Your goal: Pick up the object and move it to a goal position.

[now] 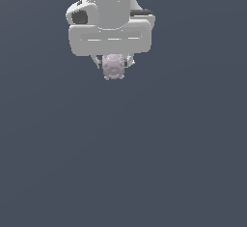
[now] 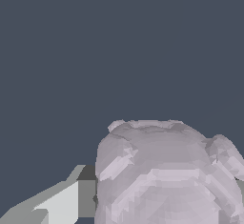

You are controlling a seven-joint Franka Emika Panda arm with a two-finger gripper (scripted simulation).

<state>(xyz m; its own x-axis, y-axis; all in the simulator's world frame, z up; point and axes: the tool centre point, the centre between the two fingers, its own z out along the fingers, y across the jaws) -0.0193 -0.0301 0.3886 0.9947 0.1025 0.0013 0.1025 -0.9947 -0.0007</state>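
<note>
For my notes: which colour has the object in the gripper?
Pale pinkish-lavender, matte; the object shows best in the wrist view.

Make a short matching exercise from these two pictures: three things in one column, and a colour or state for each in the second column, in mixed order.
Things:
1. object
2. gripper
3. background surface

Descriptions:
A. plain dark blue-grey
B. white, shut on the blob
C. pale pinkish-lavender, lumpy, held between the fingers

Pairs: 1-C, 2-B, 3-A
</note>
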